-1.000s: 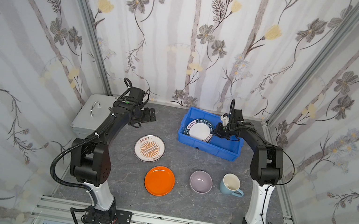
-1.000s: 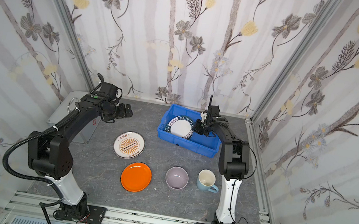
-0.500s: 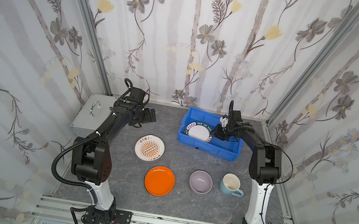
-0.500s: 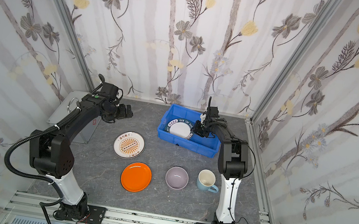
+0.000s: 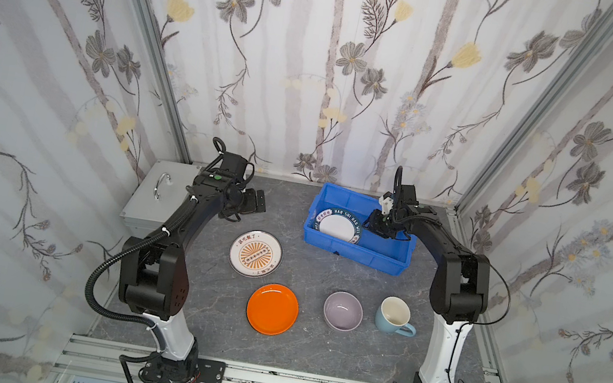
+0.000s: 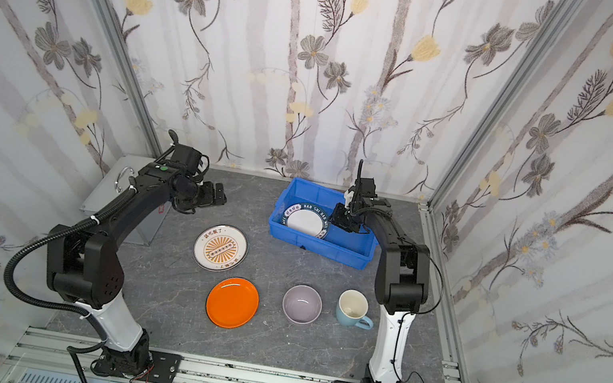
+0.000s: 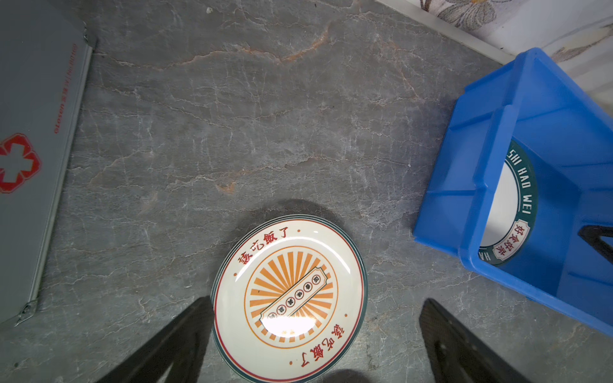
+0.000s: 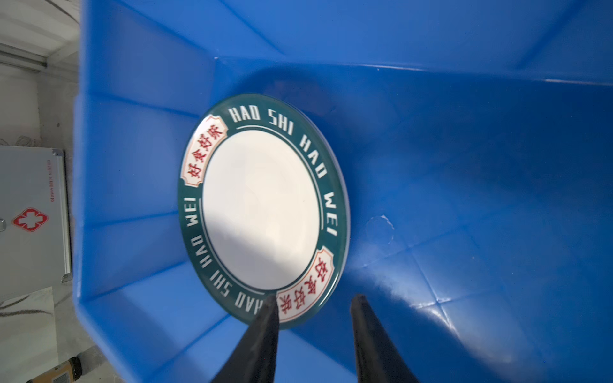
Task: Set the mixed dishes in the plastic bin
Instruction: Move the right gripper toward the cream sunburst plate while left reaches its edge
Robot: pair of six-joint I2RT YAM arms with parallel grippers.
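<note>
In wrist view, right tool (image 8: 311,300) parted

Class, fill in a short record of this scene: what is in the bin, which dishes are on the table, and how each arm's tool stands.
In bin: green-rimmed plate, inside the plastic bin
On table: sunburst plate, orange plate, lilac bowl, blue mug
Left tool: open, pointed toward the sunburst plate, holding nothing
Right tool: open, inside the bin at the green-rimmed plate's edge
Dishes left to move: four
</note>
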